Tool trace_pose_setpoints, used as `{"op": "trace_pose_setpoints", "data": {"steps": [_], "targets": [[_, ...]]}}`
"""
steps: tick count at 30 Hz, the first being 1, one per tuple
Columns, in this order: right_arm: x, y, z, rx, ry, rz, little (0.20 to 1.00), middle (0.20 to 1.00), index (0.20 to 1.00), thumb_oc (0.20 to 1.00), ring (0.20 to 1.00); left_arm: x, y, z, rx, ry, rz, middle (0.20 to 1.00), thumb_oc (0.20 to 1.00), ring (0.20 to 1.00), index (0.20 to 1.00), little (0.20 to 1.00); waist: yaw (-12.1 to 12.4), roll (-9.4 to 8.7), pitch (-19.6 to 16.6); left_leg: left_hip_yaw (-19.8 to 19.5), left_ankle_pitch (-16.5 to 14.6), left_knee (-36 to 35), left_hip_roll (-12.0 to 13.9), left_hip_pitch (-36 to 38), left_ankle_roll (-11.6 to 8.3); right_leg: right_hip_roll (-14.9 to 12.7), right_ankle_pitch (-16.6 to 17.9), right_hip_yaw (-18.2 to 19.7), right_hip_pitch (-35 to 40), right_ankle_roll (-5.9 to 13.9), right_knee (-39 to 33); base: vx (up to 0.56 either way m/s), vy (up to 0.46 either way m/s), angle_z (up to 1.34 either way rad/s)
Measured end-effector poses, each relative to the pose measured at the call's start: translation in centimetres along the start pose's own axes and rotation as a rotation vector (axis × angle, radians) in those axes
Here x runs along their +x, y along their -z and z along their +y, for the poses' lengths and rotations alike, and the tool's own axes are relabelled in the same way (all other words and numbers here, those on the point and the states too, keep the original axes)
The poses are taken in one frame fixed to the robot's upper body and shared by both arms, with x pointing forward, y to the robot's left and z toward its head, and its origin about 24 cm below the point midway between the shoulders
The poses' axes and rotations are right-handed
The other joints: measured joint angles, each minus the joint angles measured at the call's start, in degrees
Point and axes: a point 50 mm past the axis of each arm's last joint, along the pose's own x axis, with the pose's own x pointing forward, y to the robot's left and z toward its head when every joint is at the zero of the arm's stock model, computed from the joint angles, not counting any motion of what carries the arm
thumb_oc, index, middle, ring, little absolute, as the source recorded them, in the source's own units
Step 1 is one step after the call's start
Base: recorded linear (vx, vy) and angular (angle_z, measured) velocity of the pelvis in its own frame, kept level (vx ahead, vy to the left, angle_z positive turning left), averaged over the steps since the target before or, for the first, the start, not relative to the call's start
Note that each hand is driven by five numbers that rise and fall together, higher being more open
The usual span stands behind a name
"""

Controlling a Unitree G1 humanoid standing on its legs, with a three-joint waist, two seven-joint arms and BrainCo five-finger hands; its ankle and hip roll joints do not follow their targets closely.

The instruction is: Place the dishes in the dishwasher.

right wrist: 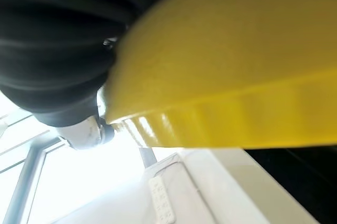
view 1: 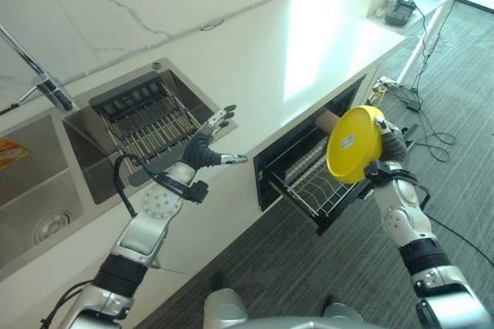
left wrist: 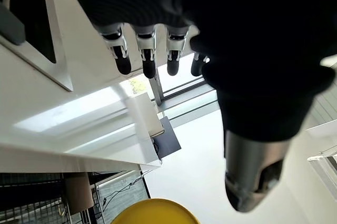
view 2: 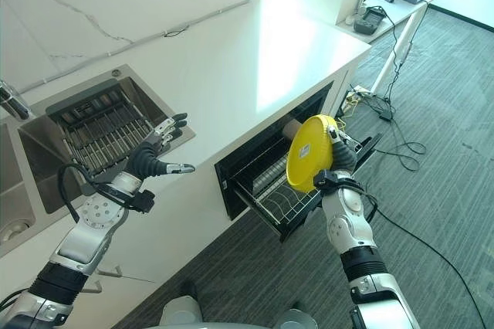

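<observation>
Loading is underway: the right hand (view 2: 340,161) is holding a yellow plate (view 1: 354,144) on edge, its fingers wrapping the rim from behind, right over the pulled-out dishwasher rack (view 1: 312,182) that is projecting from under the tabletop (view 1: 255,59). The plate is hanging above the rack's outer end, not yet seated between the wires. The next move, as I judge it, is calling for lowering the plate upright into a free slot, keeping it square to the tines so it is not sliding flat. A tan cylindrical object (view 1: 327,120) is lying deep in the rack; otherwise the wires are looking bare. The left hand (view 1: 205,146) is hovering near the tabletop's front edge, fingers spread and holding nothing, beside the sink's drying rack (view 1: 147,117), which is standing without dishes.
</observation>
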Motion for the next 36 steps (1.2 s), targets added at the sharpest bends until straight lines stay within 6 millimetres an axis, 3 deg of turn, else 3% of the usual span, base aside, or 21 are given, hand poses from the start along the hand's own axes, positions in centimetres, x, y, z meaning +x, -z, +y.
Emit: {"op": "trace_pose_setpoints", "data": {"steps": [2, 7, 10, 14, 22, 32, 36], "targets": [[0.7, -0.5, 0.3, -0.008, -0.002, -0.012, 0.2, 0.2, 0.2, 0.2, 0.2, 0.7, -0.6, 0.2, 0.01, -0.001, -0.028, 1.0, 1.0, 1.0, 1.0, 1.0, 0.4, 0.52, 1.6, -0.1, -0.2, 0.8, 0.0, -0.4, -0.02, -0.2, 0.0, 0.0, -0.2, 0.03, 0.4, -0.04, 0.015, 0.02], [3.6, -4.2, 1.2, -0.057, -0.007, -0.101, 0.2, 0.2, 0.2, 0.2, 0.2, 2.7, -2.6, 0.0, 0.053, 0.043, -0.112, 1.0, 1.0, 1.0, 1.0, 1.0, 1.3, 1.83, 6.3, -2.1, -0.8, 4.8, 0.0, -6.1, 0.26, -1.0, -0.1, 0.3, -5.2, -0.24, 3.8, -0.12, 0.012, 0.04], [4.2, -5.5, 1.8, -0.06, -0.021, -0.137, 0.2, 0.2, 0.2, 0.2, 0.2, 3.1, -3.1, 0.1, 0.063, 0.041, -0.129, 1.0, 1.0, 1.0, 1.0, 1.0, 1.5, 2.06, 8.9, -2.4, -0.9, 5.9, -0.2, -8.1, 0.57, -1.7, -0.4, 0.4, -7.4, -0.4, 5.6, -0.16, 0.029, 0.04], [5.9, -8.8, 2.4, -0.095, -0.022, -0.218, 0.2, 0.2, 0.2, 0.2, 0.2, 4.4, -5.1, 0.7, 0.116, 0.034, -0.216, 1.0, 1.0, 1.0, 1.0, 1.0, 1.8, 2.87, 13.3, -3.2, -0.5, 8.6, -0.9, -13.4, 1.57, -3.6, -1.4, 0.8, -13.7, -0.76, 11.3, -0.21, 0.02, 0.1], [6.9, -9.7, 4.0, -0.199, -0.048, -0.244, 0.2, 0.2, 0.2, 0.2, 0.2, 5.6, -8.3, 2.0, 0.173, -0.009, -0.364, 1.0, 1.0, 1.0, 1.0, 1.0, 2.4, 2.96, 17.0, -4.1, -0.2, 10.9, -1.7, -18.5, 2.07, -5.6, -3.9, 2.4, -21.0, -1.33, 18.9, -0.11, 0.004, 0.04], [8.0, -12.5, 5.0, -0.672, -0.008, -0.338, 0.2, 0.2, 0.2, 0.2, 0.2, 5.3, -9.6, 2.4, 0.223, 0.007, -0.424, 1.0, 1.0, 1.0, 1.0, 1.0, 2.7, 2.89, 17.2, -5.0, 1.0, 10.8, -1.8, -21.4, 2.02, -6.2, -5.5, 2.0, -24.8, -2.09, 22.8, -0.07, -0.038, 0.05], [8.1, -12.7, 3.7, -1.021, 0.031, -0.321, 0.2, 0.2, 0.2, 0.2, 0.2, 5.2, -9.5, 2.5, 0.242, 0.017, -0.415, 1.0, 1.0, 1.0, 1.0, 1.0, 2.8, 2.81, 17.2, -5.3, 1.0, 11.0, -1.9, -21.4, 2.02, -6.4, -5.9, 1.9, -24.7, -2.13, 23.5, -0.02, -0.062, 0.03]]}}
